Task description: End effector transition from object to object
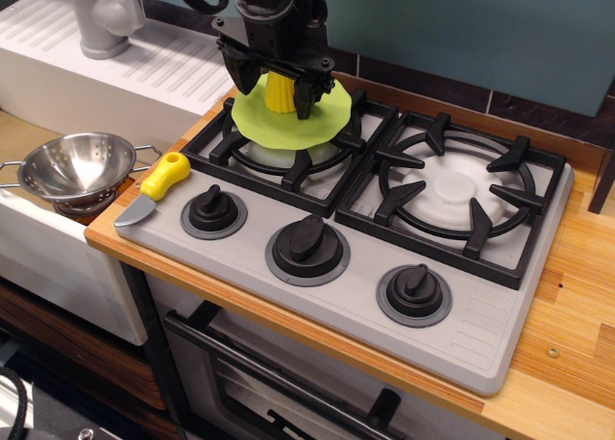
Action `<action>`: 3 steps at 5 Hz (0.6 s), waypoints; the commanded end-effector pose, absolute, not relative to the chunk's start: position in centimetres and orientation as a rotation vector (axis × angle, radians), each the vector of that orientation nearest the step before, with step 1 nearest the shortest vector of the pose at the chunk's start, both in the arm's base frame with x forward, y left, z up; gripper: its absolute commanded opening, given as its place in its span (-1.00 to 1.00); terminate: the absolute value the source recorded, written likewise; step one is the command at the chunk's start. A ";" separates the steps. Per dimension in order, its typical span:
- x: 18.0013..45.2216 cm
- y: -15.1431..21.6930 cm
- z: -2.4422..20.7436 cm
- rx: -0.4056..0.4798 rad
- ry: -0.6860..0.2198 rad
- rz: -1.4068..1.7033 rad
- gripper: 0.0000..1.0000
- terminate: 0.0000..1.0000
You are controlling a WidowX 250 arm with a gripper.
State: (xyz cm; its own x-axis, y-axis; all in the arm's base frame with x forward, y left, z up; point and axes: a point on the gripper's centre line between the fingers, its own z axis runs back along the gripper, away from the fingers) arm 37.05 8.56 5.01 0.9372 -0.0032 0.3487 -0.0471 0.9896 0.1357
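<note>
Observation.image view: one camera looks down at a toy kitchen counter with a two-burner stove set into a wooden top.

Far left, off the counter's left edge: a steel colander (77,168) sits lower down, well apart from the stove.

Front-left corner of the stove: a yellow-handled knife (152,187) lies with its long axis slanting from the front-left corner toward the back right, blade nearest the counter's left edge.

Back-left burner: a lime-green plate (292,113) rests on the left grate (288,157), and a yellow corn cob (279,92) stands roughly upright on it.

End effector (283,83): it hangs directly over the plate near the counter's back edge, fingers pointing down on either side of the corn — jaws apart, and whether they touch the cob I cannot tell.

Key relation: the corn sits between the fingers, so any transition starts with a straight lift; the knife lies toward the front-left, the right burner (452,185) toward the right.

Open room: the right grate is bare and the wooden top past the stove's right edge is free — likely the easiest travel.

Front edge: three black knobs (307,248) stand proud and could catch a low pass.
</note>
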 end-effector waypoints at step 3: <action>35.4 10.1 14.1 0.249 -0.247 -0.007 1.00 -1.00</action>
